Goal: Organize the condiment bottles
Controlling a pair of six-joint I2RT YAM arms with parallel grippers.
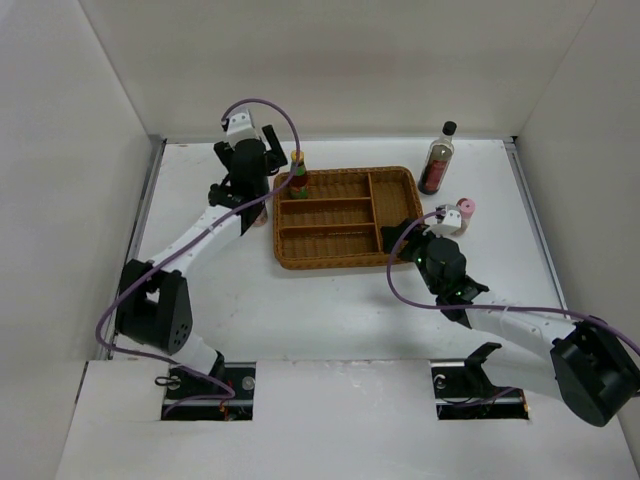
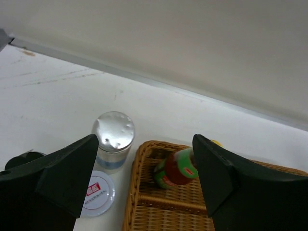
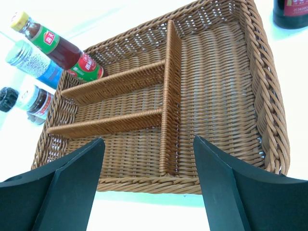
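Note:
The yellow-capped red-green bottle (image 1: 299, 179) stands in the far left corner of the wicker tray (image 1: 340, 263). My left gripper (image 1: 268, 170) is open and empty just left of it, above the tray's corner. In the left wrist view the bottle (image 2: 177, 168) sits near the right finger, apart from both. The silver-lidded blue-label jar (image 2: 113, 139) and the short red-white-lidded jar (image 2: 98, 191) stand outside the tray's left rim (image 2: 130, 192). My right gripper (image 1: 395, 245) is open and empty at the tray's near right corner. The pink-capped bottle (image 1: 464, 212) and the tall dark bottle (image 1: 437, 158) stand right of the tray.
The right wrist view shows the tray's bare compartments and rim (image 3: 274, 110), the red-green bottle (image 3: 62, 50), the silver-lidded jar (image 3: 33, 62), the black-capped tan jar (image 3: 33, 100) and the dark bottle's base (image 3: 291, 12). White walls enclose the table on three sides.

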